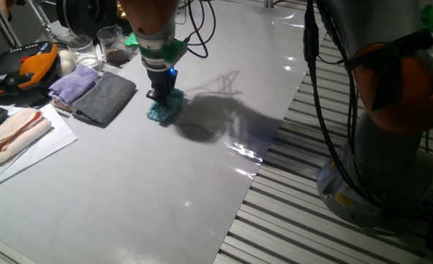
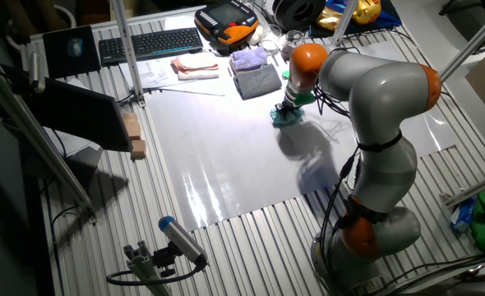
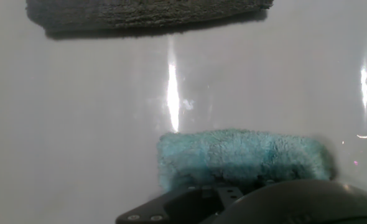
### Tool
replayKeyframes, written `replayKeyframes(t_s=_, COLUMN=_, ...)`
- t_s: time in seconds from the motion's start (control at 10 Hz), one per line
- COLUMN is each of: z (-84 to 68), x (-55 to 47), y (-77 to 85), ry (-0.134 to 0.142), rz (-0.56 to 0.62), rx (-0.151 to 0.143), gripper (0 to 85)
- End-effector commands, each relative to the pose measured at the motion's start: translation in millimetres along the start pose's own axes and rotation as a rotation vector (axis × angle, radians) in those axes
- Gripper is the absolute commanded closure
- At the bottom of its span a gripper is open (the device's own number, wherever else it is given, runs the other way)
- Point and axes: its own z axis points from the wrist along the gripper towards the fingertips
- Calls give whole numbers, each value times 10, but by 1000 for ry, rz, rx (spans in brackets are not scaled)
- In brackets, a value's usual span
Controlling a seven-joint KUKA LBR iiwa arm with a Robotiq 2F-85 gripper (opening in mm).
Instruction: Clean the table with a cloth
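The teal cloth lies bunched on the glossy pale table near its far side. My gripper stands upright on top of the cloth, with its fingers closed into the pile and pressing it to the surface. The other fixed view shows the same: the gripper on the cloth, on the table. In the hand view the cloth sits just ahead of the dark gripper body, and the fingertips are hidden.
A dark grey folded cloth lies just left of the teal one, with a lilac cloth beside it. A pink cloth on paper, two glasses and an orange device stand at the left. The sheet's edge meets slats at the right.
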Motion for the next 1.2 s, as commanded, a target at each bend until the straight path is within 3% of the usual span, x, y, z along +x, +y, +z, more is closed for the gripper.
replayKeyframes(t_s=0.0, z=-1, x=-1, y=-14, ry=-5, rz=-2, rx=6, gripper=850)
replayKeyframes(t_s=0.2, z=-57, x=-8, y=-134, ry=-8, rz=-14, rx=11, gripper=850)
replayKeyframes(t_s=0.4, z=-102, x=-7, y=-305, ry=14, rz=-5, rx=0, gripper=850)
replayKeyframes(t_s=1.1, z=-60, x=77, y=-584, ry=24, rz=-11, rx=6, gripper=850)
